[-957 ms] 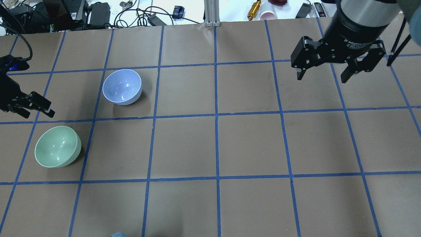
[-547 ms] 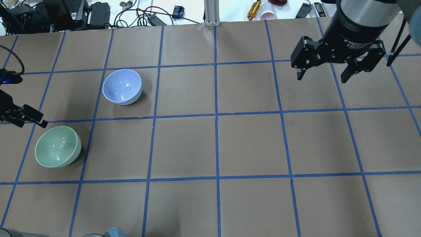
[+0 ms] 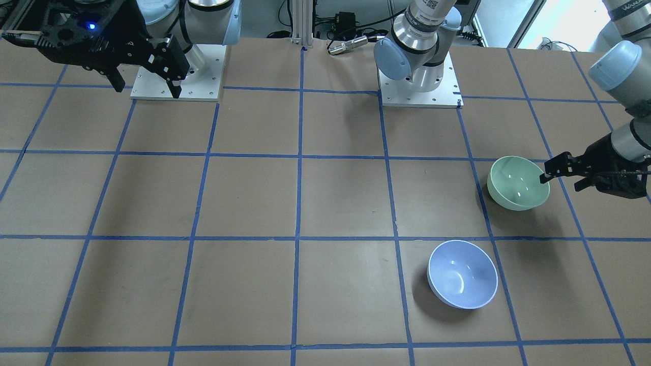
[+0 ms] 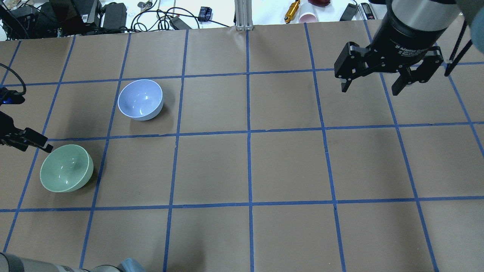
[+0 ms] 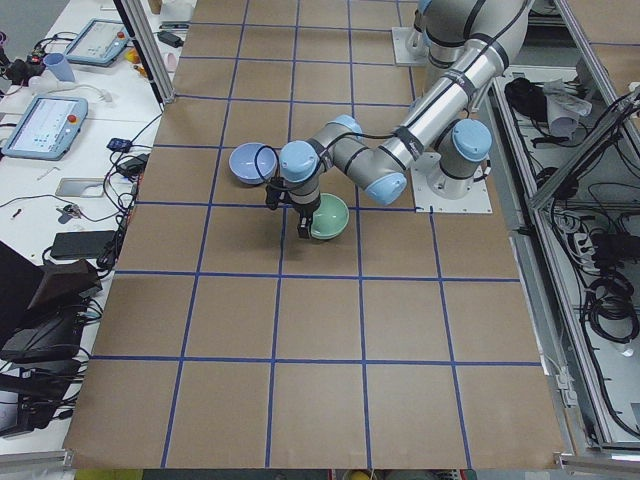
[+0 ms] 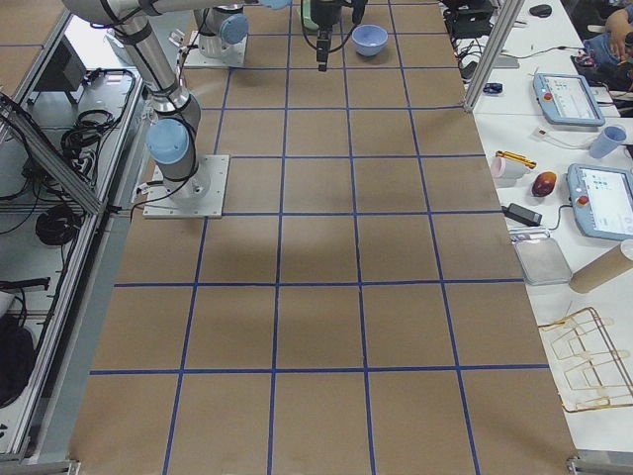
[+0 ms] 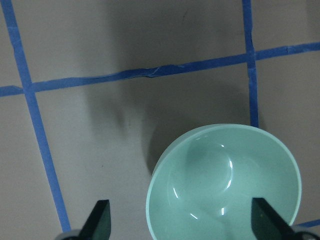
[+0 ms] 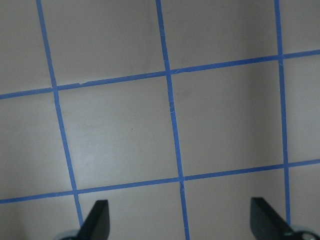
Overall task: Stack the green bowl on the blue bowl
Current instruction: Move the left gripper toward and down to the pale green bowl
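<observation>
The green bowl [image 4: 66,168] stands upright at the table's near left, also in the front view [image 3: 519,183] and the left wrist view [image 7: 225,182]. The blue bowl [image 4: 140,99] stands upright and empty one square farther and to the right, apart from it [image 3: 462,274]. My left gripper [image 4: 36,147] is open and empty, hovering at the green bowl's far-left rim [image 3: 561,182]. In the wrist view one finger [image 7: 265,222] is over the bowl and the other [image 7: 97,222] is outside it. My right gripper [image 4: 369,90] is open and empty, high over the far right.
The table is brown paper with a blue tape grid [image 4: 248,132]. Cables, power bricks [image 4: 113,15], a gold cylinder [image 4: 292,11] and a pink cup [image 4: 308,17] lie beyond the far edge. The arm bases [image 3: 419,89] stand on the robot's side.
My left gripper has moved toward the near edge and closer to the green bowl's rim, still open. The bowls and the right arm have not moved.
</observation>
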